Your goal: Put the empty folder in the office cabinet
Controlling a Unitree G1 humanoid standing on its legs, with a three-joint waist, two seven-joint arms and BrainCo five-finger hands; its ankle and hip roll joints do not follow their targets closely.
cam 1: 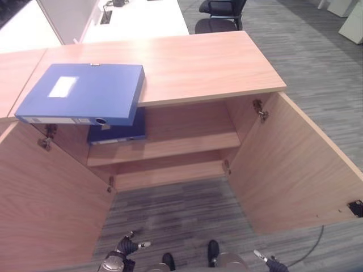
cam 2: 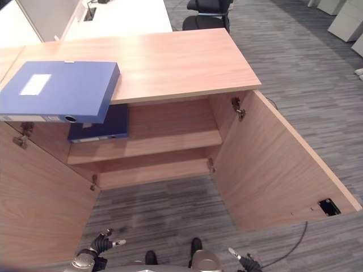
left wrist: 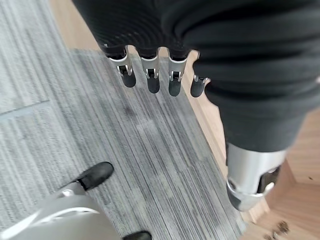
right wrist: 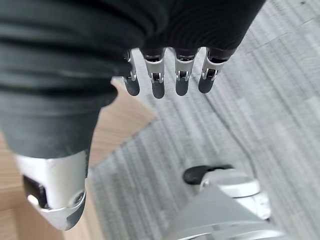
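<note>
A cabinet [cam 1: 170,62] stands ahead with both doors swung open: the left door [cam 1: 45,198] toward the near left, the right door [cam 1: 295,164] toward the near right. One folder [cam 1: 85,93] lies on the left of its top, its near edge overhanging the front. A second folder [cam 1: 117,131] lies on the shelf [cam 1: 176,147] inside, at the left, below the first. An office chair [cam 1: 221,14] stands beyond the cabinet.
</note>
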